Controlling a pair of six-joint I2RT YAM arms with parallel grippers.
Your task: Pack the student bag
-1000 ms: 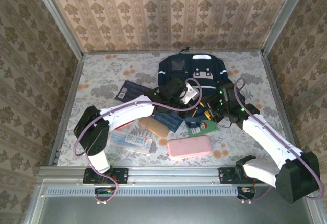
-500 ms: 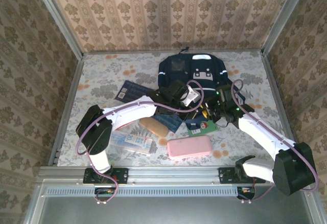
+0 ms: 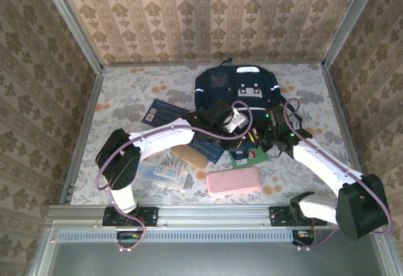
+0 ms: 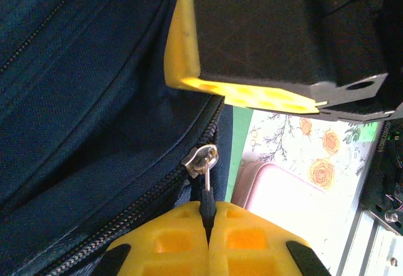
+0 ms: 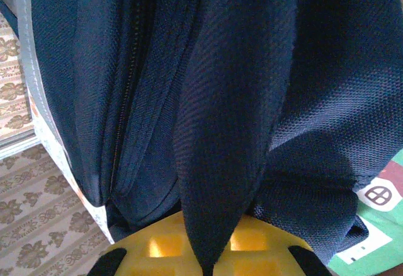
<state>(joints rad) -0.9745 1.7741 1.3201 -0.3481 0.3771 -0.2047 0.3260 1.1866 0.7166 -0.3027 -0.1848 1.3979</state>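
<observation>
Right gripper (image 5: 205, 244) has pinched shut on a fold of the student bag (image 3: 236, 88) lying there. Left gripper (image 4: 208, 216) clamps the zipper pull (image 4: 203, 161). Fabric looks soft and limp; those 2 holds suit.

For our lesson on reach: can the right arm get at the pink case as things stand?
Probably not yet: the right gripper is shut on a fold of the bag. The pink case lies uncovered, nearer the arm's base.
</observation>
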